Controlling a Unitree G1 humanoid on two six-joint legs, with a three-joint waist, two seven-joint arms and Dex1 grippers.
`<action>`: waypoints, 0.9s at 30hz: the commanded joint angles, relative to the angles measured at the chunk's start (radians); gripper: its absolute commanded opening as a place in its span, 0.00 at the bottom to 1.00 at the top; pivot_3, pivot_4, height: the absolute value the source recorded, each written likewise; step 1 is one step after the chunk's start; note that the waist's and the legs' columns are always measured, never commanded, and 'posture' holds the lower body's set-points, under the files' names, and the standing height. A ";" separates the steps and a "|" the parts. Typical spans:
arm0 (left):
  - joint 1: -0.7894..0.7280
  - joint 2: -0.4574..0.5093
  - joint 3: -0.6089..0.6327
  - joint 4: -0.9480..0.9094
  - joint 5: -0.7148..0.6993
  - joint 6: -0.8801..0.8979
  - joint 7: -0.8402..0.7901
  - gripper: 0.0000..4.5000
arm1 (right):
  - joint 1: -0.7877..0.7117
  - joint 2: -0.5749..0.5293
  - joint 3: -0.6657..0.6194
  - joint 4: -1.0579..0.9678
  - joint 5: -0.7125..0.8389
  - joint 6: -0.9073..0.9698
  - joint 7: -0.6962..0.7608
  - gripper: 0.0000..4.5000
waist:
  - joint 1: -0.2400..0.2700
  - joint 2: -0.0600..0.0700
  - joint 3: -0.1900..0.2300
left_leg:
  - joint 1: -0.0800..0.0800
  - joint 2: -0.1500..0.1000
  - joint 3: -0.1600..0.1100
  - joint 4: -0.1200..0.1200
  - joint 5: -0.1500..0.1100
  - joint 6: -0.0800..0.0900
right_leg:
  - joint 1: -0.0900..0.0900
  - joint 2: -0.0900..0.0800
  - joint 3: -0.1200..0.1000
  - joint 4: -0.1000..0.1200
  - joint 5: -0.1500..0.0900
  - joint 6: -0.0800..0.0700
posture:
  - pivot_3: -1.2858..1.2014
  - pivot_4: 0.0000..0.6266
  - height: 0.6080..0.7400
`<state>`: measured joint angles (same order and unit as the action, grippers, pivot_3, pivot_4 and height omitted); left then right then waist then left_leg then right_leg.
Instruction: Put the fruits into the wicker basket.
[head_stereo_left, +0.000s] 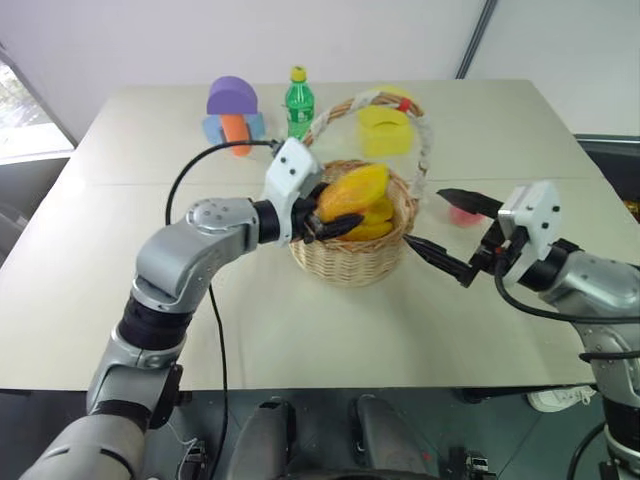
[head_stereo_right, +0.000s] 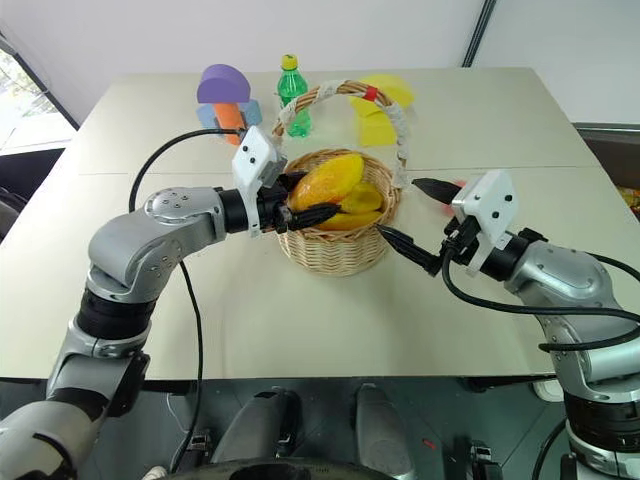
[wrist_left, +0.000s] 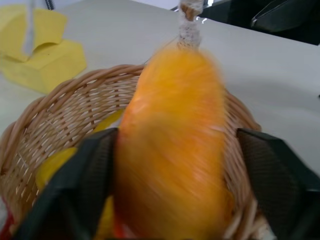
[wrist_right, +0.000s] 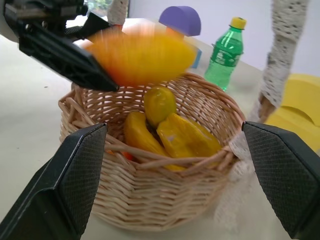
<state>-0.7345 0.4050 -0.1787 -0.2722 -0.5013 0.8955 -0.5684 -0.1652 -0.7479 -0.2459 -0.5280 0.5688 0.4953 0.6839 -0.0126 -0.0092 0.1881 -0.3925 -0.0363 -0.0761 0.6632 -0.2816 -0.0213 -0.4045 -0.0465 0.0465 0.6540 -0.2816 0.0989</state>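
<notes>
So the left gripper (head_stereo_left: 335, 222) has the mango (head_stereo_left: 352, 191) right over the mouth of the wicker basket (head_stereo_left: 352, 260), and the mango looks blurred in both wrist views, like it's mid-drop. In the left wrist view there's a gap between the mango and one finger, so the fingers look spread and the grip looks loosened or already gone. The mango's long axis runs roughly across the basket opening, straight out from between the fingers, so the judgement here is it just needs to fall the rest of the way in.

Already in the basket: a lemon (wrist_right: 159, 104), a banana (wrist_right: 140, 134) and another yellow fruit piece, all smooth glossy plastic against the rough tan weave. The basket's arched handle (head_stereo_right: 330, 92) is wrapped in white lacy stuff with a red band.

What's left is the pink peach (head_stereo_left: 462, 213), sitting on the worktop (head_stereo_left: 300, 340) just beyond the right gripper (head_stereo_left: 445, 228). That gripper's fingers are spread wide with nothing in them, pointing toward the basket side. The right arm is way nearer the peach than the left, so that's probably the one to grab it.

Back of the worktop has a green bottle (head_stereo_left: 299, 102), a yellow foam block (head_stereo_left: 385, 130) and a purple foam block (head_stereo_left: 232, 97), not part of the job.
</notes>
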 joint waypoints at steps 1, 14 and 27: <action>-0.031 -0.016 0.035 -0.021 -0.009 -0.028 -0.009 1.00 | -0.009 0.003 -0.032 -0.025 0.000 0.015 -0.040 1.00 | 0.001 0.000 0.000 | 0.000 0.000 0.000 0.000 0.000 0.000 | 0.000 0.000 0.000 0.000 0.000 0.000 | 0.52 0.24 1.00; 0.266 0.074 0.175 -0.202 -0.143 -0.151 -0.166 1.00 | -0.280 0.175 0.003 0.605 -0.235 -0.062 -0.320 1.00 | 0.000 0.001 0.000 | 0.001 0.000 0.002 0.000 0.001 -0.002 | -0.001 0.000 0.003 0.002 0.000 0.000 | 0.52 0.24 1.00; 0.275 0.068 0.146 -0.257 -0.165 -0.148 -0.143 1.00 | -0.432 0.223 0.010 0.986 -0.294 -0.162 -0.301 1.00 | -0.007 0.001 0.000 | 0.001 0.000 0.003 0.000 0.001 -0.001 | -0.001 0.001 0.002 0.002 0.000 0.000 | 0.52 0.24 1.00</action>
<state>-0.4449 0.4712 -0.0273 -0.4997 -0.6575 0.7588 -0.7151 -0.5698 -0.5272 -0.2196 0.4613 0.2694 0.3608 0.3713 -0.0193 -0.0082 0.1880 -0.3916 -0.0365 -0.0732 0.6631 -0.2808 -0.0226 -0.4057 -0.0455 0.0490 0.6559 -0.2816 0.0987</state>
